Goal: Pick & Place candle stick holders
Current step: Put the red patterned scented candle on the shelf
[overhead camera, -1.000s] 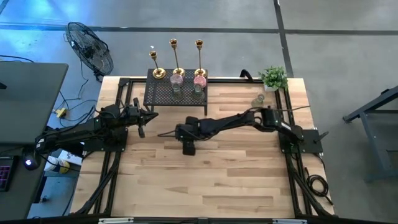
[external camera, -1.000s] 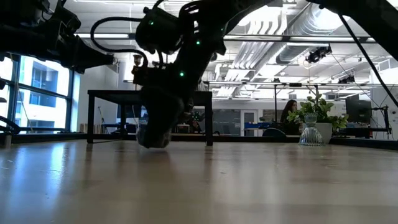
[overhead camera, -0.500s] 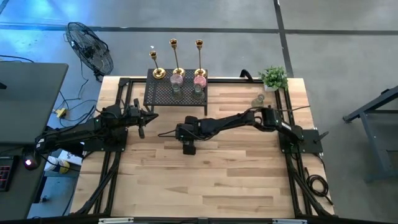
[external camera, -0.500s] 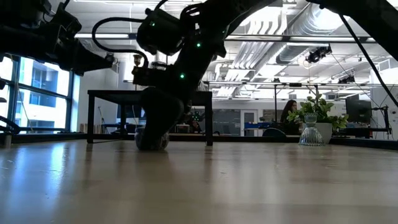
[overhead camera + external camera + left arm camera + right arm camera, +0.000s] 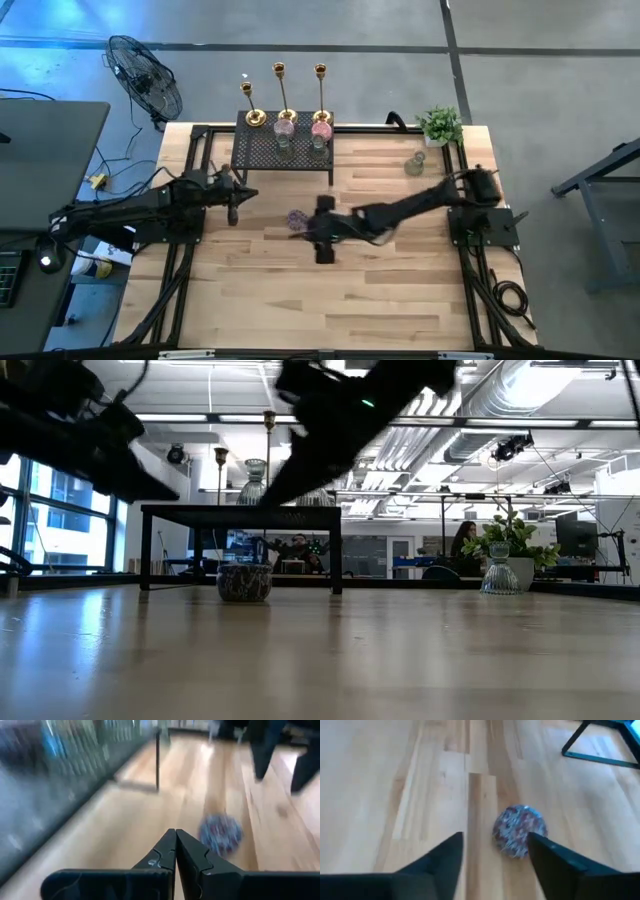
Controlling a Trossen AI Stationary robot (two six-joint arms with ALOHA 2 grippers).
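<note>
Since a second ago the right arm has pulled back toward its own side and lifted off, leaving a small purple holder (image 5: pixel 297 218) standing alone on the desk (image 5: pixel 380 290); earlier the gripper was down over it in front of the rack.

That purple holder sits upright on the bare wood, a little out from the front edge of the black mesh rack (image 5: pixel 283 147), as the low view also shows (image 5: pixel 244 582). The right gripper (image 5: pixel 318 222) hovers above and to one side of it with its fingers spread wide and nothing between them; the right wrist view looks down on the holder (image 5: pixel 519 830) just beyond the two open fingers. The left gripper (image 5: pixel 234 196) is coming down near the rack's left end, its fingers pressed together and empty.

On the rack stand more small holders, pink (image 5: pixel 285 127) and pale green, with three gold candlesticks (image 5: pixel 280 92) at its back edge. Another pale holder (image 5: pixel 414 164) sits on the desk near the potted plant (image 5: pixel 440 125).

The likely risk now is a brush: the right arm has risen well above the freed holder, but a low sideways swing could knock or roll it. Reaching back over the rack could also topple the thin, top-heavy candlesticks.
</note>
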